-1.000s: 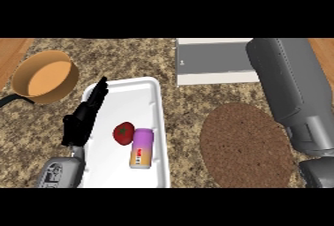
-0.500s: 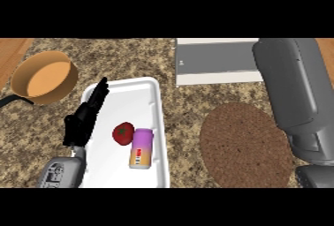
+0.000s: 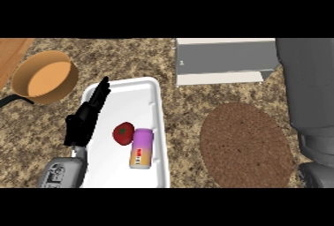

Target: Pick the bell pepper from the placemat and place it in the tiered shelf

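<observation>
- Right forearm (image 3: 310,88): has swung toward the view's right edge, uncovering more of the tiered shelf (image 3: 222,59). My right hand is out of view.
- Left hand (image 3: 85,119): open, fingers straight, unmoved over the white tray (image 3: 140,88).
- Placemat (image 3: 244,141): bare.
- Bell pepper: not visible, probably carried shelfward.

Open counter (image 3: 189,101) lies between placemat (image 3: 244,143) and tiered shelf (image 3: 225,59), right forearm (image 3: 310,88) alongside.

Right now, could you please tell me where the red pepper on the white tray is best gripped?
Probably from above, pinching the red pepper across its far and near sides: the bottle crowds its right flank, and the left hand sits just left of it.
</observation>
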